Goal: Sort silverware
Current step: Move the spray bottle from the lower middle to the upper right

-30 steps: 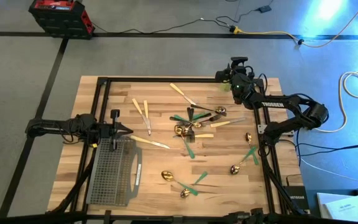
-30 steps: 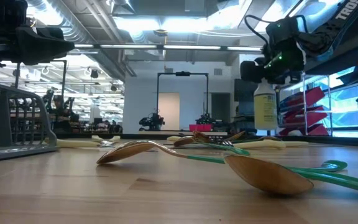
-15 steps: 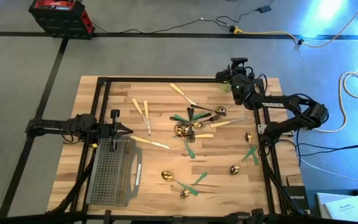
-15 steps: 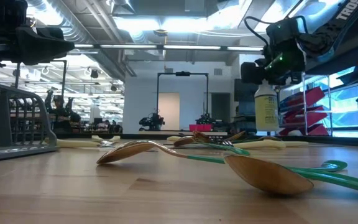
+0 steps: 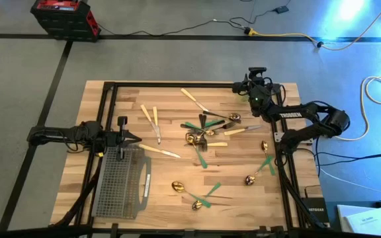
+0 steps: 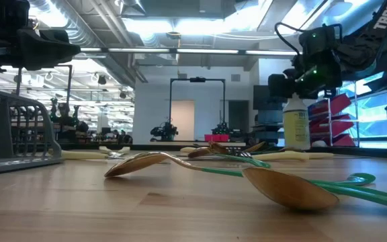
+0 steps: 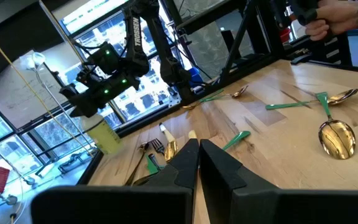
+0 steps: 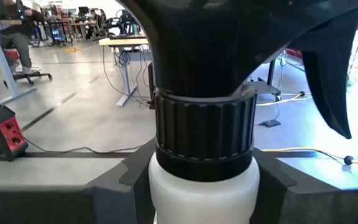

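Many pieces of silverware (image 5: 207,132) lie loose on the worktop (image 5: 170,168), most in a crossed heap near the middle, some cream-handled ones apart toward the caddy (image 5: 120,182), and several green-handled spoons (image 6: 294,188) nearer the front edge. Your right claw (image 5: 253,91) is at the far right corner, its fingers closed around the neck of the spray bottle (image 6: 295,124), not on any cutlery. Your left claw (image 5: 129,137) hangs just above the caddy's far end, fingers pressed together and holding nothing.

I judge the pieces light, stiff and slippery, lying almost flat on the wood. You should take each one across its slim handle, near the middle, not on the polished head. In the heap, handles overlap, so lifting one may drag its neighbour.
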You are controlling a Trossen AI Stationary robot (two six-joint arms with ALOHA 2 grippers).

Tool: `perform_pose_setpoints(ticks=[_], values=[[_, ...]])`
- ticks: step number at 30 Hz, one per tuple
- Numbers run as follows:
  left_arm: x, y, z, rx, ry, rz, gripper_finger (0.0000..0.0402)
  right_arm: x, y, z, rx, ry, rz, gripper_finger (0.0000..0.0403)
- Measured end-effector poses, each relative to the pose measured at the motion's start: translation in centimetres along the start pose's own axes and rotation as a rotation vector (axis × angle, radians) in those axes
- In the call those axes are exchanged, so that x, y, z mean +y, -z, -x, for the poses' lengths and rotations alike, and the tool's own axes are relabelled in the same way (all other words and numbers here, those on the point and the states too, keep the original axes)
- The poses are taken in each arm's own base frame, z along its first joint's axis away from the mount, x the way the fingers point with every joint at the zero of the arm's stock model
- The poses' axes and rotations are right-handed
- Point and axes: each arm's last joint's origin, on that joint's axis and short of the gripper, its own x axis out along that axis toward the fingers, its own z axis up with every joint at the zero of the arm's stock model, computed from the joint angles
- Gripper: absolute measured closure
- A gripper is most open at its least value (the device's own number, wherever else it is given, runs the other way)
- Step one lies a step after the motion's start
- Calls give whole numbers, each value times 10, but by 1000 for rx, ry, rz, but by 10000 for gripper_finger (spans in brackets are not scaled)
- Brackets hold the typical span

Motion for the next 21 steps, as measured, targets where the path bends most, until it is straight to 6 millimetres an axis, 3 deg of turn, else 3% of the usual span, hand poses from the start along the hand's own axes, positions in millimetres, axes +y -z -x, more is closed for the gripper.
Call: perform_pose_setpoints(ticks=[21], values=[[0,0,0,0,0,0,402,-11,9,10,-45,-44,52,244]])
